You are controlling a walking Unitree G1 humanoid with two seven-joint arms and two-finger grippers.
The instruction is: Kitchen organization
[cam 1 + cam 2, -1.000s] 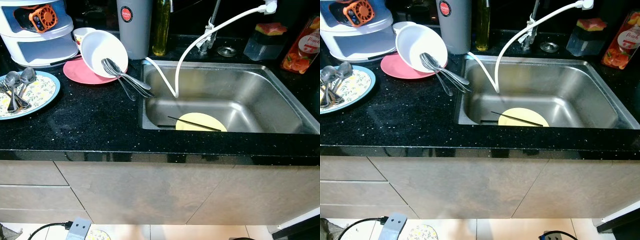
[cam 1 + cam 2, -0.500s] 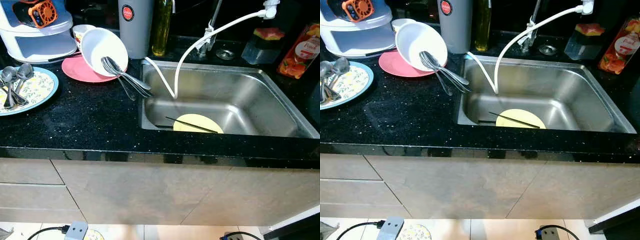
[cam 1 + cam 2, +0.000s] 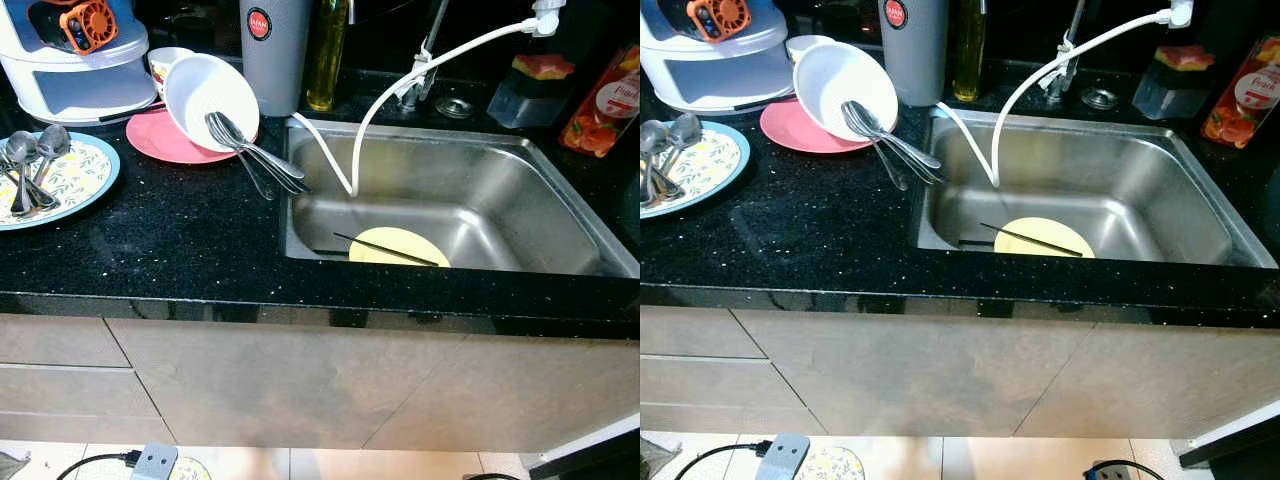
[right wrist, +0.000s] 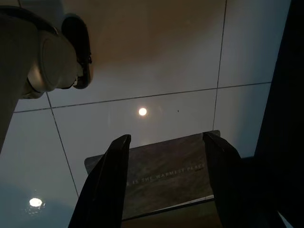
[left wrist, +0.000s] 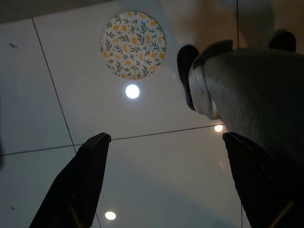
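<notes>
A steel sink [image 3: 560,230] is set in the black counter [image 3: 180,250]. In its basin lies a yellow plate [image 3: 400,246] with a black chopstick [image 3: 385,249] across it. Left of the sink, a white bowl [image 3: 205,95] leans tilted on a pink plate [image 3: 150,140], with several forks and spoons [image 3: 255,160] reaching from it to the sink's edge. A patterned plate [image 3: 75,175] at the far left carries several spoons [image 3: 30,165]. Both arms hang low over the tiled floor: the left gripper [image 5: 166,137] is open and so is the right gripper [image 4: 166,137], each holding nothing.
A white hose [image 3: 400,90] curves from the tap into the sink. Along the back stand a grey canister [image 3: 272,50], an oil bottle [image 3: 325,55], a white stacked container [image 3: 80,70], a sponge box [image 3: 530,85] and a juice carton [image 3: 605,100]. A patterned disc [image 5: 133,45] lies on the floor.
The head views have shifted slightly. Nothing on the counter or in the sink has moved.
</notes>
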